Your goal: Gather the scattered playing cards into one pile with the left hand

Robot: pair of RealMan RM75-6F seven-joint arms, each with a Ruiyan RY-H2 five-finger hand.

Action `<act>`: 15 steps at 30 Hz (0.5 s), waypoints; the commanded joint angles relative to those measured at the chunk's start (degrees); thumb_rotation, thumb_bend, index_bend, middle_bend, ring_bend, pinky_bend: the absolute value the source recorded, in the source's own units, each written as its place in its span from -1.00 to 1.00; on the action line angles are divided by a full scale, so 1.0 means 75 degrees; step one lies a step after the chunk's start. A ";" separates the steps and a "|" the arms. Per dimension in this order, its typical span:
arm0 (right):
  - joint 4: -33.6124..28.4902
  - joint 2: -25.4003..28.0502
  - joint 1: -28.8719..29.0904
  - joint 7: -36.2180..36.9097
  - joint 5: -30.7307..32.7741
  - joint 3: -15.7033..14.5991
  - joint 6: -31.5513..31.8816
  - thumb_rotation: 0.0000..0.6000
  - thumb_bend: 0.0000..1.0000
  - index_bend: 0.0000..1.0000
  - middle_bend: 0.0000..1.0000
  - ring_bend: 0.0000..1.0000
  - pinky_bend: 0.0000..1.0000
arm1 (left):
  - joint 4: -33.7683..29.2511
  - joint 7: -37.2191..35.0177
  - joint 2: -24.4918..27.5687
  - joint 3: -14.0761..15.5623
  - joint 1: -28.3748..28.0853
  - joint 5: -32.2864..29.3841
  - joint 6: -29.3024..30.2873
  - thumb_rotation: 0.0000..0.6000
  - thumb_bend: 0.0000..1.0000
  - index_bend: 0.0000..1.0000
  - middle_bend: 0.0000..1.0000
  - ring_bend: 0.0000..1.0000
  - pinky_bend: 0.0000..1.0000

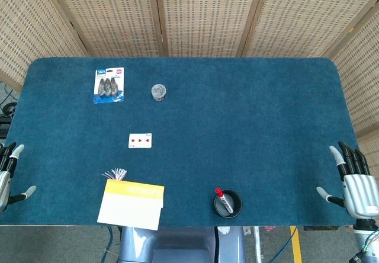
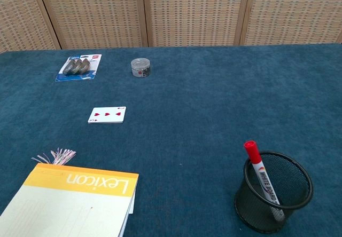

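Notepad [image 2: 75, 205]: "Lexicon", near edge, partly cut off.
Marker [image 2: 262, 179]: "WHITE BOARD", in mesh cup [image 2: 275, 202].
Card [image 1: 140, 140]: three hearts.
Left hand [image 1: 7, 174]: fingers spread, empty, cropped.
Right hand [image 1: 354, 183]: fingers spread, empty.

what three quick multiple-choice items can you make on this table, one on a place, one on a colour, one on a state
1. Where does the playing card lie?
A. inside the mesh cup
B. on the cloth between the blister pack and the notepad
C. on top of the small round tin

2. What colour is the marker's cap?
A. red
B. green
C. black

3. What state is the left robot hand in?
A. gripping the card
B. open, holding nothing, at the table's edge
C. pressing on the notepad

Answers:
1 B, the card sits below the blister pack and above the notepad.
2 A, the marker in the mesh cup has a red cap.
3 B, the left robot hand shows spread fingers, empty.
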 commanded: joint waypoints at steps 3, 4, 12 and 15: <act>-0.0033 0.0025 -0.0004 0.0004 0.0034 -0.0011 -0.0041 1.00 -0.69 -1.00 -1.00 -1.00 -1.00 | -0.0021 0.0017 0.0022 -0.0006 0.0013 0.0042 -0.0064 1.00 -0.89 -1.00 -1.00 -1.00 -1.00; -0.0038 0.0028 -0.0007 -0.0002 0.0036 -0.0012 -0.0041 1.00 -0.69 -1.00 -1.00 -1.00 -1.00 | -0.0026 0.0015 0.0029 -0.0006 0.0012 0.0055 -0.0086 1.00 -0.87 -1.00 -1.00 -1.00 -1.00; -0.0065 0.0037 0.0013 -0.0105 0.0070 -0.0022 -0.0121 1.00 -0.69 -1.00 -1.00 -1.00 -1.00 | -0.0173 -0.0945 0.0148 0.0003 -0.0913 0.0916 -0.1312 1.00 0.89 -1.00 -1.00 -1.00 -1.00; -0.0129 0.0075 0.0027 -0.0070 0.0126 -0.0020 -0.0197 1.00 -0.69 -1.00 -1.00 -1.00 -1.00 | -0.0191 -0.1474 0.0068 -0.0095 -0.1676 0.1232 -0.2253 1.00 1.00 -1.00 -1.00 -1.00 -1.00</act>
